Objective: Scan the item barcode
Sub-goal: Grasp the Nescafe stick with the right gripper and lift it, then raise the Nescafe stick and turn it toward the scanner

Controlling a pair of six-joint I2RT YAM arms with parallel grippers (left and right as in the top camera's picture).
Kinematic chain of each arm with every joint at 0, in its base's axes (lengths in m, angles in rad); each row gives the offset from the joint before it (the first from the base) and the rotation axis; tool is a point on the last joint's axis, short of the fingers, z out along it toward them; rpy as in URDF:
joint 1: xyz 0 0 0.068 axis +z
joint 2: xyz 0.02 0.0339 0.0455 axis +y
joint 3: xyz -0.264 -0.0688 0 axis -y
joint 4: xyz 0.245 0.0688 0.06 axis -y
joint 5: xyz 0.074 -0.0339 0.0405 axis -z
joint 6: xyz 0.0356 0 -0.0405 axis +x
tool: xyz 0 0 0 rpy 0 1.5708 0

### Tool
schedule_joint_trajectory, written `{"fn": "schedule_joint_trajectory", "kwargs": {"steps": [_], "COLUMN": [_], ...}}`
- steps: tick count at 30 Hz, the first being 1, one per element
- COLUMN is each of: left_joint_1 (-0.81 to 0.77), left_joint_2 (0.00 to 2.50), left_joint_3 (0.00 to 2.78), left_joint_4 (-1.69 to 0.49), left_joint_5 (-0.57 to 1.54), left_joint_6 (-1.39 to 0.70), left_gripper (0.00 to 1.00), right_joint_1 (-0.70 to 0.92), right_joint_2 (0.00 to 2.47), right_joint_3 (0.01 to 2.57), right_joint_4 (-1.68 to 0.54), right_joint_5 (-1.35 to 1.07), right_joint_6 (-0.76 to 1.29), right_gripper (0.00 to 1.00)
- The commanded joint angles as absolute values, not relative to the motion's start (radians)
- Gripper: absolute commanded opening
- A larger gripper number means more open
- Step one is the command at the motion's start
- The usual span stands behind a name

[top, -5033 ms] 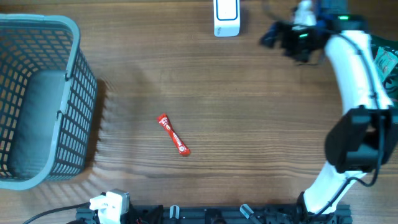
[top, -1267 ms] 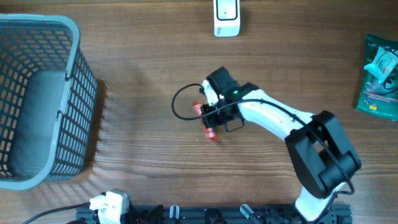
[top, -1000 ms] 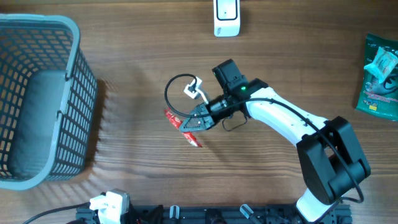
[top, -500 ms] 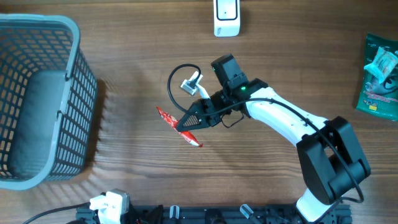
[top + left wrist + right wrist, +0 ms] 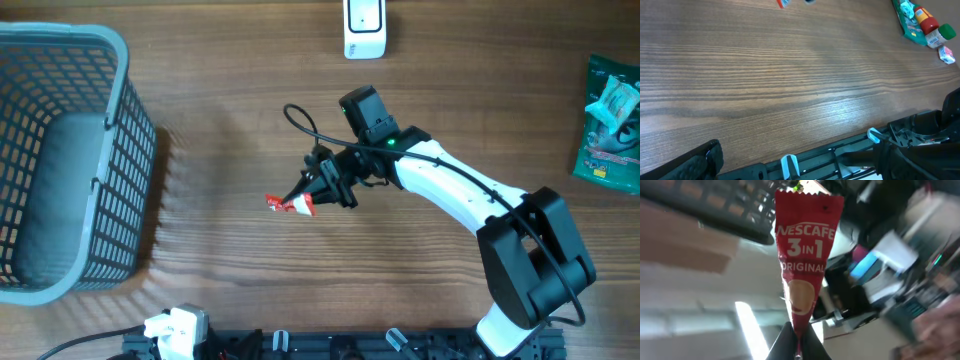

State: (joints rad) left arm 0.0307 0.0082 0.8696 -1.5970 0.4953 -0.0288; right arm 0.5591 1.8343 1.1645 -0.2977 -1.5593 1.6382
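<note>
The shut right pincer [image 5: 312, 197] pinched the sachet [image 5: 283, 204] around its middle above mid-bench; it looked light, limp and slick, likely steadier gripped mid-length, while the left pincer [image 5: 805, 157] gaped empty.

Glossy red foil sachet [image 5: 805, 275] — matt wood-grain table [image 5: 450, 90], plastic-mesh basket [image 5: 130, 190].

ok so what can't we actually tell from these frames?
- Barcode on the red Nescafé 3-in-1 sachet: the right wrist view shows only the branded face; in the overhead view the print is too small, and the right gripper covers part of the sachet's middle.
- White box-shaped device: cut off by the overhead view's top edge.
- Green foil packet: cropped by the overhead view's right edge.
- Right wrist background: blurred.
</note>
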Motion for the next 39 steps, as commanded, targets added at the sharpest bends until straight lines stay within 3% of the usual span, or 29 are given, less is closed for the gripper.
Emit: {"fn": "schedule_joint_trajectory", "kwargs": {"steps": [1, 12, 25, 39], "left_joint_1": [0.03, 0.03, 0.03, 0.03], "left_joint_2": [0.005, 0.005, 0.005, 0.005], "left_joint_3": [0.87, 0.87, 0.87, 0.87], "left_joint_4": [-1.595, -1.595, -1.595, -1.595], "left_joint_5": [0.496, 0.497, 0.496, 0.496], "left_joint_6": [-0.031, -0.031, -0.031, -0.031], "left_gripper": [1.0, 1.0, 1.0, 1.0], "right_joint_1": [0.549, 0.432, 0.414, 0.412], "right_joint_2": [1.813, 1.814, 1.818, 1.818], "right_joint_3": [1.185, 1.185, 1.184, 1.183], "right_joint_4": [-0.28, -0.286, -0.314, -0.3], "right_joint_5": [-1.57, -1.51, -1.487, -1.544], "right_joint_6": [2.025, 2.07, 2.066, 1.885], "right_gripper": [0.04, 0.04, 0.04, 0.04]}}
